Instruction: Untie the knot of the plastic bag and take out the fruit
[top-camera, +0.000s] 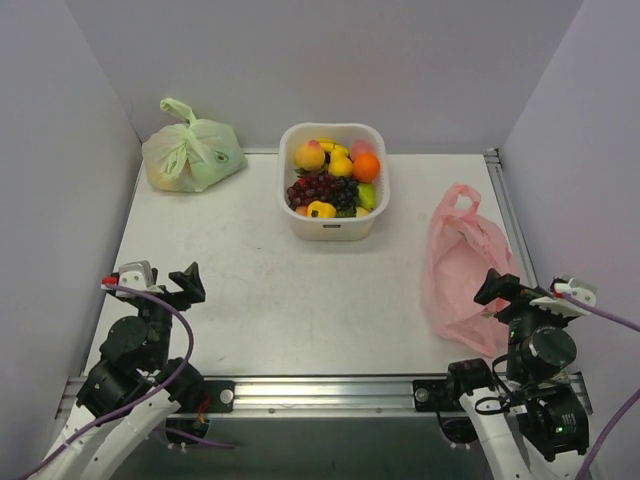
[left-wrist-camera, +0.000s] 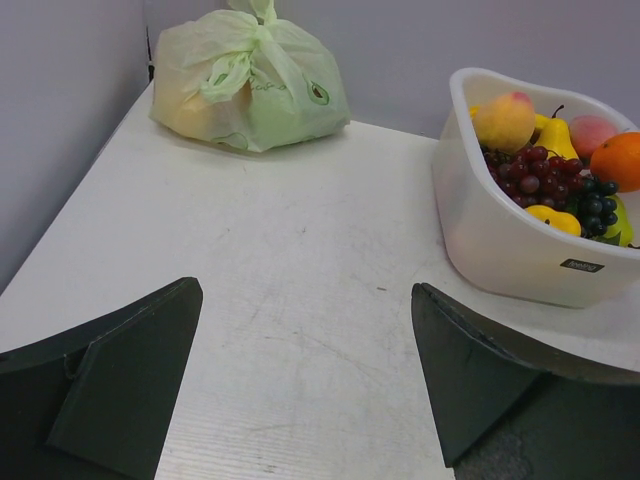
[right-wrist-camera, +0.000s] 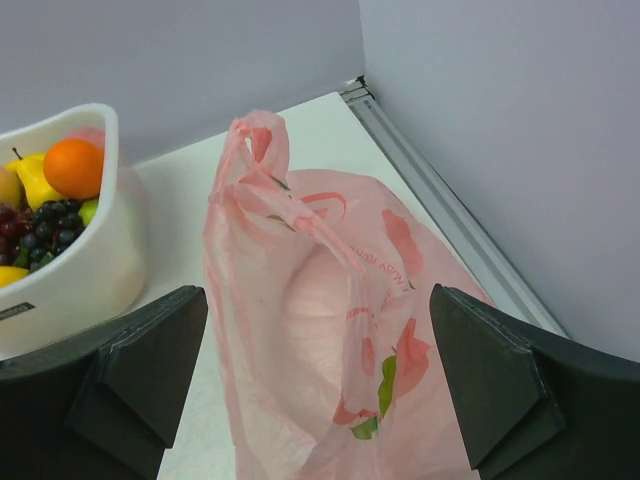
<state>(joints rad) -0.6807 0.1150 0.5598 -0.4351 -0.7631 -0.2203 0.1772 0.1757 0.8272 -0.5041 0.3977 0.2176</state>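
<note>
The pink plastic bag (top-camera: 462, 265) (right-wrist-camera: 320, 330) lies slack on the right side of the tabletop (top-camera: 260, 290). Its long axis runs from near to far. Its handle loops (top-camera: 460, 200) (right-wrist-camera: 255, 150) point toward the back wall and its bottom end toward the right arm. In the right wrist view the loops stand up loosely at the bag's far end; whether they are twisted into a tie there is hard to make out. The thin film shows no object inside.

The right claw (top-camera: 505, 292) (right-wrist-camera: 318, 310) hangs at the bag's near end with its jaws spread wide, gripping nothing. The bag's near end is cut off by the lower edge of the wrist view. The bag's right side runs close along the metal rail (top-camera: 510, 220) at the tabletop's right edge, with the side wall just beyond.

To the left of the bag, apart from it, the white basket (top-camera: 333, 228) holds the fruit: dark grapes (top-camera: 322, 188), an orange (top-camera: 366, 167), a peach (top-camera: 309, 156) and a pinkish fruit (top-camera: 360, 149), with other pieces partly buried.

A tied pale green bag (top-camera: 192, 152) (left-wrist-camera: 250, 85) sits in the far left corner. The left claw (top-camera: 170, 290) (left-wrist-camera: 305, 330) is wide open and empty above bare tabletop at the near left, with open surface between it and the basket.
</note>
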